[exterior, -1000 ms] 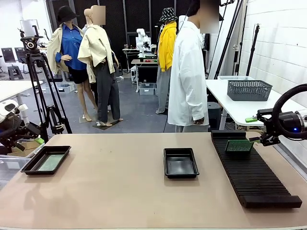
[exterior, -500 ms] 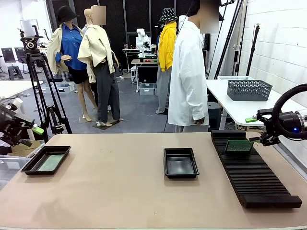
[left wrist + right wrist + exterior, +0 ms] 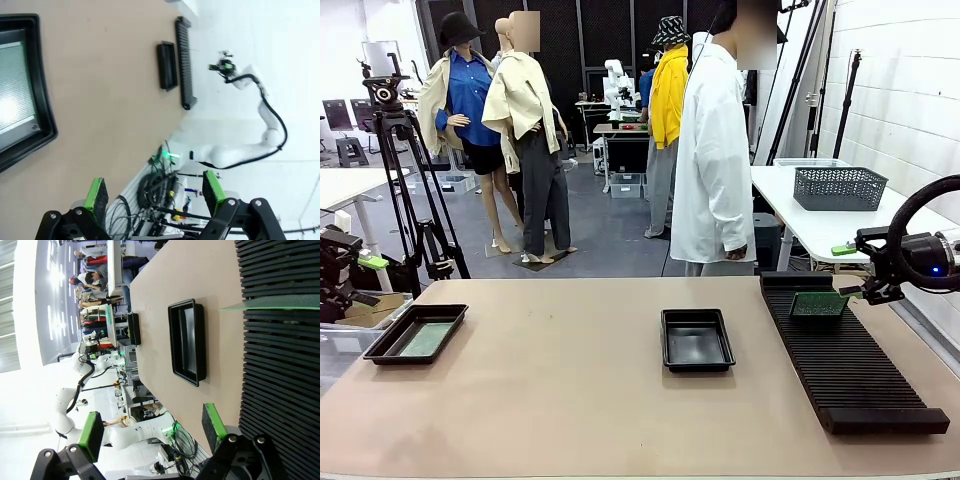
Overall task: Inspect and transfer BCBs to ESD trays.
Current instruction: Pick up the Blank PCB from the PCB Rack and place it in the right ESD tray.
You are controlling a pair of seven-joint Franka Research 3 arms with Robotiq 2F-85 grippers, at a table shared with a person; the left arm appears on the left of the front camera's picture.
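Tabletop (image 3: pixel 570 410) of pale tan spans the front view. Off its far left end hangs the left arm (image 3: pixel 335 272). The left jaws are spread wide, and their green pads (image 3: pixel 96 192) stand well apart with nothing between them. Just right of that arm, the left ESD tray (image 3: pixel 395 359) lies near the tabletop's left edge, with a flat BCB (image 3: pixel 423 338) lying on its floor. Near the middle sits the middle ESD tray (image 3: pixel 698 367), showing its glossy black floor. Beyond it, at the far side, stands a person (image 3: pixel 712 170) in a long white coat. Farther right, a long black ribbed rack (image 3: pixel 855 375) runs front to back. A standing BCB (image 3: pixel 818 304) is set upright in a slot near its far end. Just beside that board's right edge, the right arm (image 3: pixel 925 255) holds the right jaws spread. Its pads (image 3: pixel 91 435) are apart and pinch nothing. Whether they touch the board cannot be told.
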